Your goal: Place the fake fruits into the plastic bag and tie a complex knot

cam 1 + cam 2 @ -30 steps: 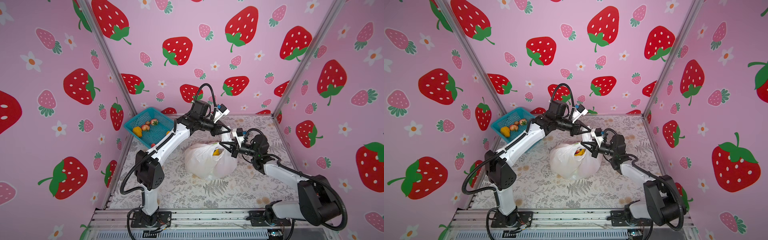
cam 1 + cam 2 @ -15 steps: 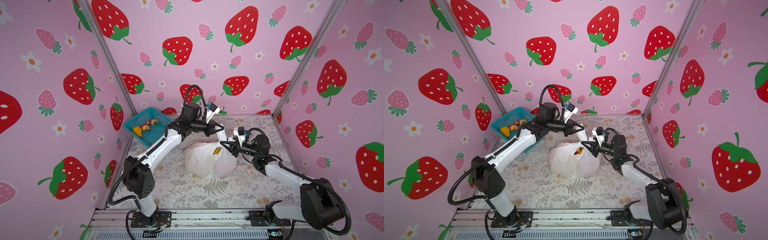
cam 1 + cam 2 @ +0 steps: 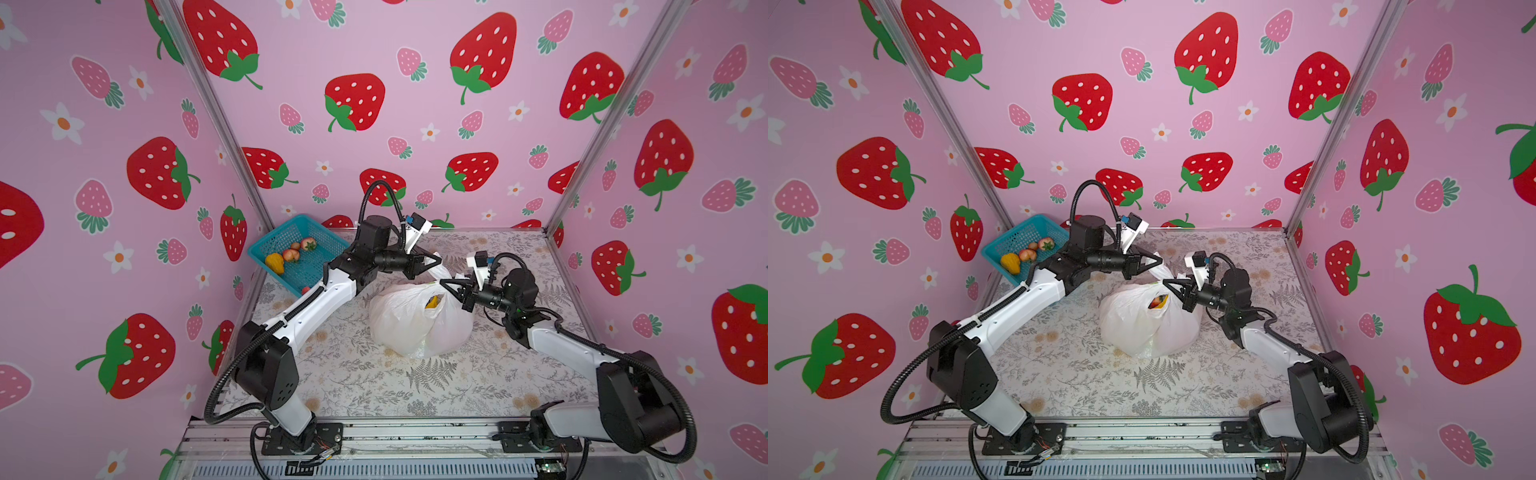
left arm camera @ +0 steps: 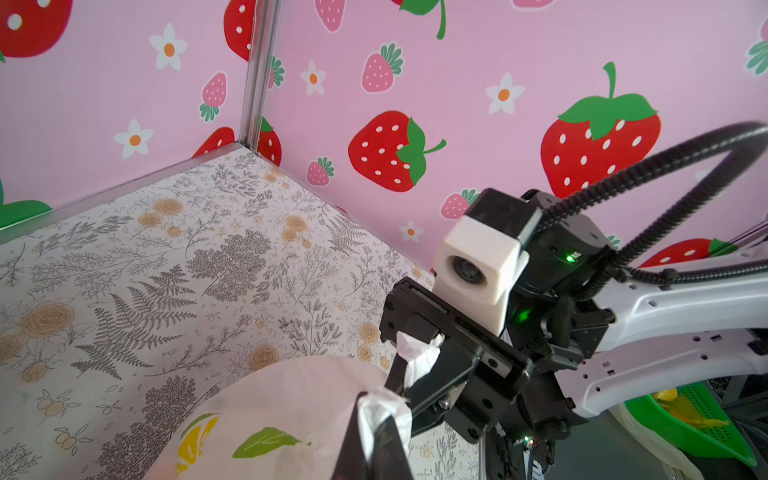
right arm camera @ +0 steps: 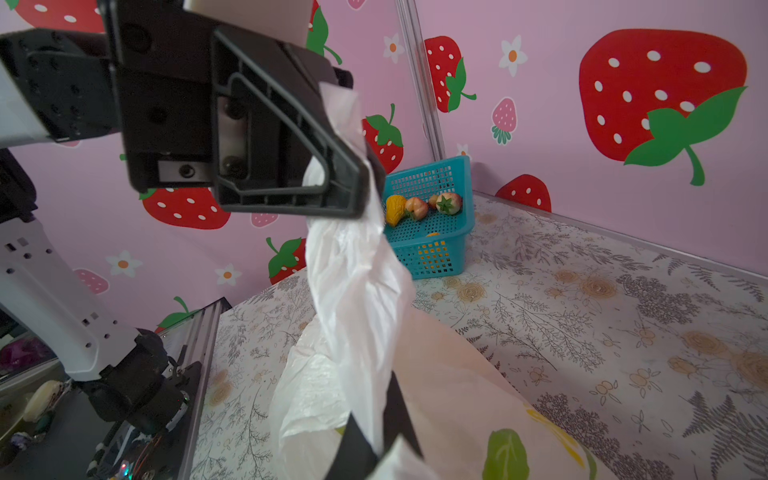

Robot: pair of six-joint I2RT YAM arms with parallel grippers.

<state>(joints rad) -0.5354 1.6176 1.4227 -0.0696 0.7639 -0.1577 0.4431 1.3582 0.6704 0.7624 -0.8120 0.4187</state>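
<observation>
The left tool [image 3: 435,261] and right tool [image 3: 445,284] each pinch a handle [image 5: 353,282] of the plastic bag [image 3: 399,328], so pulling apart too hard may tear the thin film or slip it free.

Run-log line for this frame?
left hand: shut on plastic bag handle | right hand: shut on plastic bag handle | fake fruits: some bagged, some in teal basket
</observation>
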